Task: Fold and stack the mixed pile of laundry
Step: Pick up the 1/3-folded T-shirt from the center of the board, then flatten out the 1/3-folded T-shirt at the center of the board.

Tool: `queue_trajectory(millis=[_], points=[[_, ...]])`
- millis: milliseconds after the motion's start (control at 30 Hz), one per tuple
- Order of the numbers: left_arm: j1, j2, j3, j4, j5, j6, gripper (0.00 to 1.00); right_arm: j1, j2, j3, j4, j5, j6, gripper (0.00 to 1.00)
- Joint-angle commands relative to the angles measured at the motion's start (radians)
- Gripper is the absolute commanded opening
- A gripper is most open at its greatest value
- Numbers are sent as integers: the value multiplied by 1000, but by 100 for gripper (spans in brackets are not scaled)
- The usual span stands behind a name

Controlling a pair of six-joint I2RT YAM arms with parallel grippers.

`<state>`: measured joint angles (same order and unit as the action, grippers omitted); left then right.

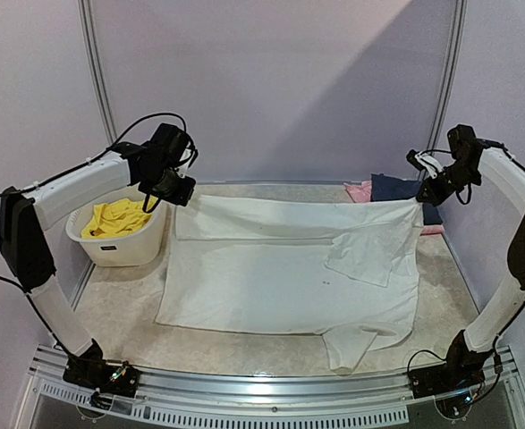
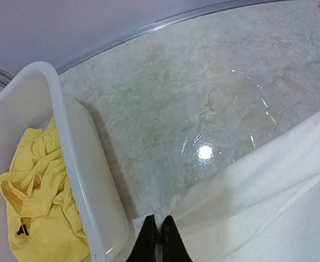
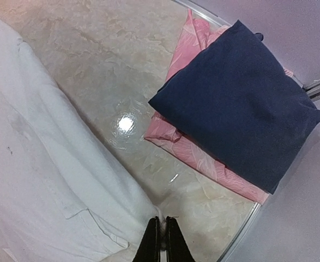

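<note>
Right, nearest me the shirt (image 1: pixel 271 277) lies spread on the table (image 1: pixel 119 308), one sleeve trailing toward me and the other flipped over its body. Farther back, my left tool (image 1: pixel 178 191) and right tool (image 1: pixel 422 197) are each clamped tight on a far corner, holding that edge raised and taut between them. I judge this the shirt's first fold, not yet made. The shorts (image 1: pixel 114 217) sit crumpled in the basket (image 1: pixel 128 252) at far left, unfolded. In the far right corner a folded navy piece (image 1: pixel 394 188) rests on a pink one (image 1: pixel 359 191). That stack is begun, with shirt and shorts left to add.
</note>
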<state>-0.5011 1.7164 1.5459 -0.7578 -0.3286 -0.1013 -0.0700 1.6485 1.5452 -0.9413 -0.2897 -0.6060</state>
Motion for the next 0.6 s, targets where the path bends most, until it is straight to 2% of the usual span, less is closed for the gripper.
queue_trajectory(millis=[0, 400, 567], points=[[-20, -50, -42, 79, -74, 3, 0, -8, -74, 47, 17, 6, 21, 0], [-39, -228, -92, 129, -157, -11, 0, -7, -214, 119, 9, -5, 58, 0], [-88, -295, -91, 127, -234, 33, 0, -8, -259, 136, -22, -9, 39, 0]])
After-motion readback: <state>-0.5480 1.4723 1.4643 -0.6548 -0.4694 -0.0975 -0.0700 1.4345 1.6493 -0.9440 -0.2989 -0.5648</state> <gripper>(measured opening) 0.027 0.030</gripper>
